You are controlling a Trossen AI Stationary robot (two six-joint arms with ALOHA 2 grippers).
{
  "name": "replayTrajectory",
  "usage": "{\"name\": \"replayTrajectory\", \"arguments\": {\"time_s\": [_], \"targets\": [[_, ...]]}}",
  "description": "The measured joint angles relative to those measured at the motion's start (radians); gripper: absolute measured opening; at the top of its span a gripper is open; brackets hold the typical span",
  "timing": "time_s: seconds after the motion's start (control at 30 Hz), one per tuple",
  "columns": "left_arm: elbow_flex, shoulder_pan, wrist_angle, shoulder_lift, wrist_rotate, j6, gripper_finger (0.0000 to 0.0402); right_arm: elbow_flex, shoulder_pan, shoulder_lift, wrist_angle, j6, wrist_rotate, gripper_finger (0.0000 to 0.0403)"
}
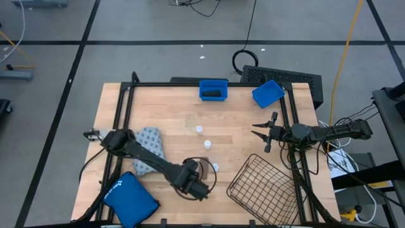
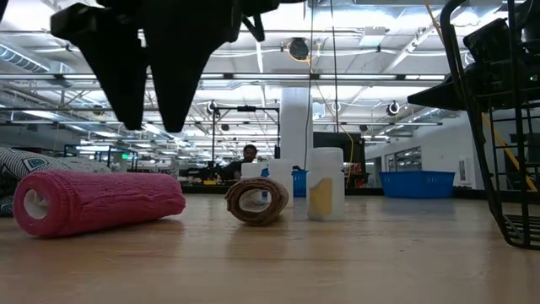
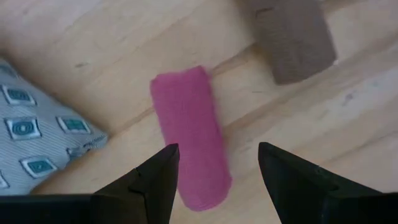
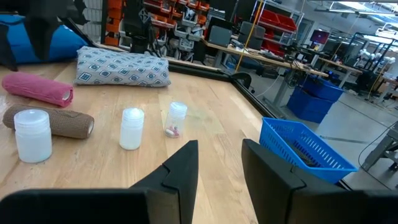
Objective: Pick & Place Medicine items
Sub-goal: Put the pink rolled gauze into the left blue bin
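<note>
A pale wooden table (image 1: 183, 120) is seen in a large workshop hall. On it, near the front edge, the pink roll (image 3: 189, 134) lies on its side, with the brown roll (image 3: 289, 37) just beside it and the patterned soft pack (image 3: 37, 134) close on the other side. The left gripper (image 3: 217, 165) is held above the pink roll with its fingers apart, one over the roll's edge and the other over bare wood. Because the roll is not centred between the fingers, it could be nudged and rolled away as they descend, or pinched at one end and slip out. The brown roll could be knocked too. Three white vials (image 4: 132, 128) stand upright mid-table and could be toppled by a wide sweep toward the wire basket (image 1: 262, 187). The right gripper (image 1: 258, 132) waits at the right side, fingers parted.
</note>
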Motion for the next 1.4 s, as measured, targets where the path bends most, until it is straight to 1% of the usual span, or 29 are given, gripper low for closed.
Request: {"name": "replayTrajectory", "arguments": {"time_s": [0.2,0.37,0.57,0.67,0.87,0.97,1.1,1.2,1.27,1.4], "targets": [[-0.030,-0.022,0.008,0.000,0.001,-0.053,0.0230,0.000,0.000,0.000,0.000,0.000,0.000,0.0116],[-0.087,-0.011,0.114,-0.001,0.064,-0.014,0.0230,0.000,0.000,0.000,0.000,0.000,0.000,0.0116],[-0.175,0.004,0.151,-0.012,0.058,0.004,0.0230,0.000,0.000,0.000,0.000,0.000,0.000,0.0116],[-0.194,-0.009,0.148,-0.029,0.036,-0.010,0.0230,0.000,0.000,0.000,0.000,0.000,0.000,0.0116],[-0.255,-0.048,0.182,-0.141,-0.072,-0.110,0.0229,0.000,0.000,0.001,0.002,0.000,0.000,0.0116],[-0.328,-0.064,0.270,-0.187,-0.080,-0.143,0.0230,0.000,0.000,0.001,0.002,0.000,0.001,0.0116],[-0.438,-0.055,0.508,-0.208,-0.075,-0.141,0.0230,0.000,0.000,0.001,0.002,0.000,0.000,0.0116],[-0.490,-0.036,0.639,-0.209,-0.058,-0.120,0.0230,0.000,0.000,0.002,0.002,0.000,0.001,0.0116],[-0.516,-0.025,0.675,-0.211,-0.040,-0.121,0.0229,0.000,0.000,0.002,0.002,0.000,0.000,0.0116],[-0.535,-0.010,0.665,-0.214,-0.006,-0.131,0.0229,0.000,0.000,0.002,0.002,0.000,0.000,0.0116]]}}
